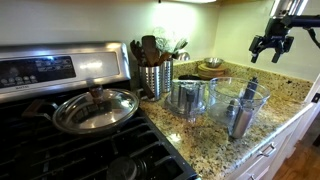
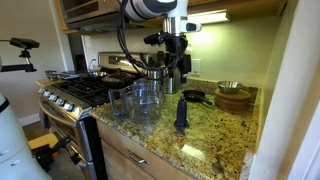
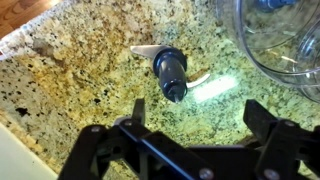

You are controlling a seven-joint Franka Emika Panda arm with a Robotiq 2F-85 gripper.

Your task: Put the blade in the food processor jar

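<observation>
The blade (image 3: 170, 72) is a dark spindle with metal wings, standing upright on the speckled granite counter. It also shows in both exterior views (image 2: 181, 112) (image 1: 238, 118). The food processor jar (image 2: 146, 100) is a wide clear bowl standing right beside it, also seen in an exterior view (image 1: 248, 93) and at the top right of the wrist view (image 3: 285, 45). My gripper (image 3: 198, 115) is open and empty, hanging well above the blade (image 2: 175, 62) (image 1: 270, 45).
A smaller clear container with metallic insides (image 1: 188, 96) stands next to the jar. A steel utensil holder (image 1: 155, 75) stands behind it. A lidded pan (image 1: 95, 108) sits on the stove. Wooden bowls (image 2: 233, 96) and a small dark pan (image 2: 193, 96) sit near the wall.
</observation>
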